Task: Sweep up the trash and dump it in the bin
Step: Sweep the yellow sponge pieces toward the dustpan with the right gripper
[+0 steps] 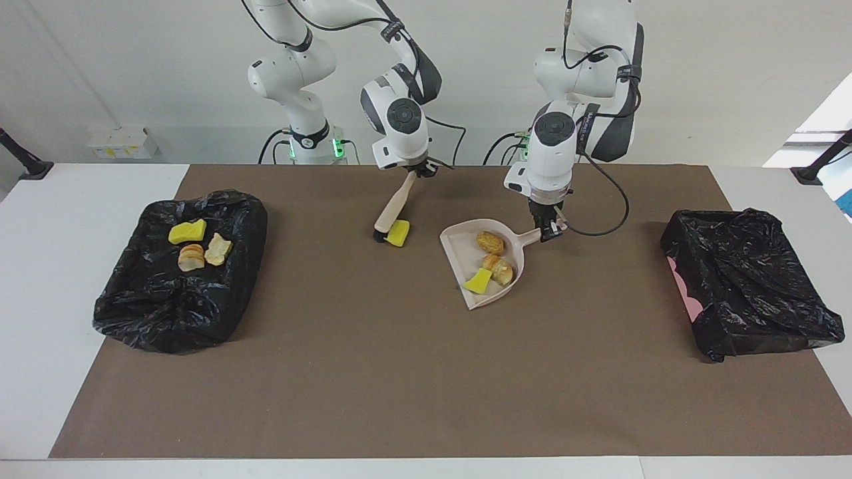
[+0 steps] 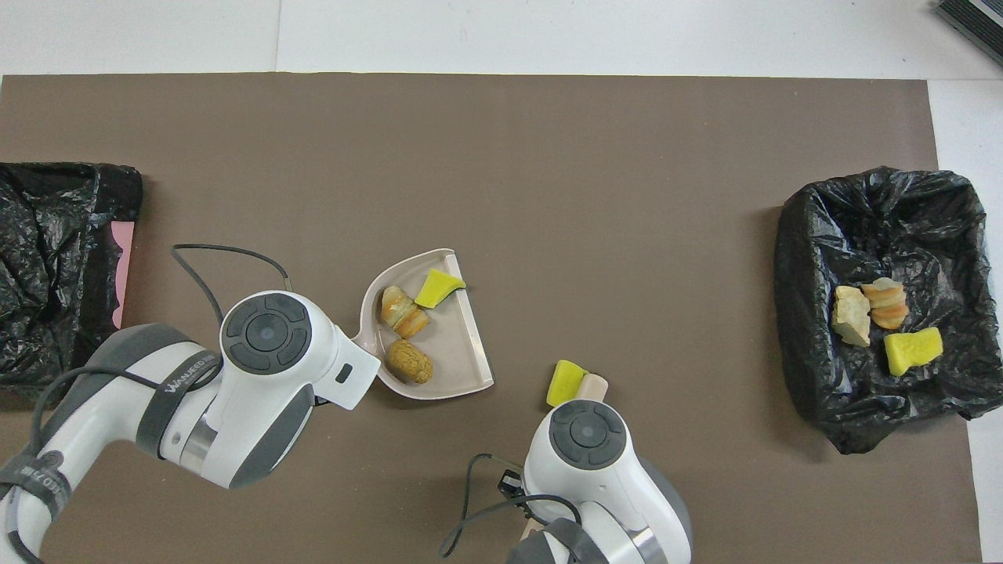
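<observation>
My right gripper (image 1: 414,171) is shut on the handle of the beige brush (image 1: 393,211), which slants down so its black bristles touch a yellow sponge piece of trash (image 1: 398,233) (image 2: 564,381). Beside it, toward the left arm's end, lies the beige dustpan (image 1: 459,249) (image 2: 462,352) with three pieces of trash in it: a brown one (image 1: 490,242), a croissant piece (image 1: 500,269) and a yellow wedge (image 1: 478,281). My left gripper (image 1: 550,231) is shut on the dustpan's handle. In the overhead view both grippers are hidden under their wrists.
A black-bagged bin (image 1: 180,306) (image 2: 878,211) at the right arm's end holds three trash pieces, one of them yellow (image 1: 186,231). A second black-bagged bin (image 1: 745,279) (image 2: 47,258) sits at the left arm's end. A brown mat (image 1: 426,372) covers the table.
</observation>
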Action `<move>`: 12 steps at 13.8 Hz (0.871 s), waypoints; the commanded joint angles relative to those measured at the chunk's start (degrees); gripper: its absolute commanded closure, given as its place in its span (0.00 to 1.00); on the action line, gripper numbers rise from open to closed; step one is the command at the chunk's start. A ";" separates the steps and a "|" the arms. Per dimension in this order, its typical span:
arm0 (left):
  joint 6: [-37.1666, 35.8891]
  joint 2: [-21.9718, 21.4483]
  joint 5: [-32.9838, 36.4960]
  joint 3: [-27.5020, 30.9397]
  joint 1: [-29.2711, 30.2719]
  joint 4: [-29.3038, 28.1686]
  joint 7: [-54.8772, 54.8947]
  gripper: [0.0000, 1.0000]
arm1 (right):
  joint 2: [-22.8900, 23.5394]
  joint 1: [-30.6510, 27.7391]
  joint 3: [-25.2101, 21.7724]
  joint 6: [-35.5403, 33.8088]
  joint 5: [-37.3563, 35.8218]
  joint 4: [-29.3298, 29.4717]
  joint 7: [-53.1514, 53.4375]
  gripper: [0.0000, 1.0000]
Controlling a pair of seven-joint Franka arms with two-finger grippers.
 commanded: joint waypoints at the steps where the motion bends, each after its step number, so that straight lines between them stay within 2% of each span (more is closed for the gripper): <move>1: 1.27 -1.83 1.21 0.50 -0.76 -2.37 0.59 1.00 | 4.56 -2.63 0.19 -1.11 0.22 6.86 -8.89 1.00; 8: 1.53 -1.74 1.21 0.50 -0.76 -2.37 0.59 1.00 | 7.64 -4.74 0.19 -0.32 1.62 11.26 -36.31 1.00; 12: 1.71 -1.74 1.21 0.50 -0.67 -2.37 0.59 1.00 | 8.79 -4.74 0.37 -1.02 5.75 14.26 -44.67 1.00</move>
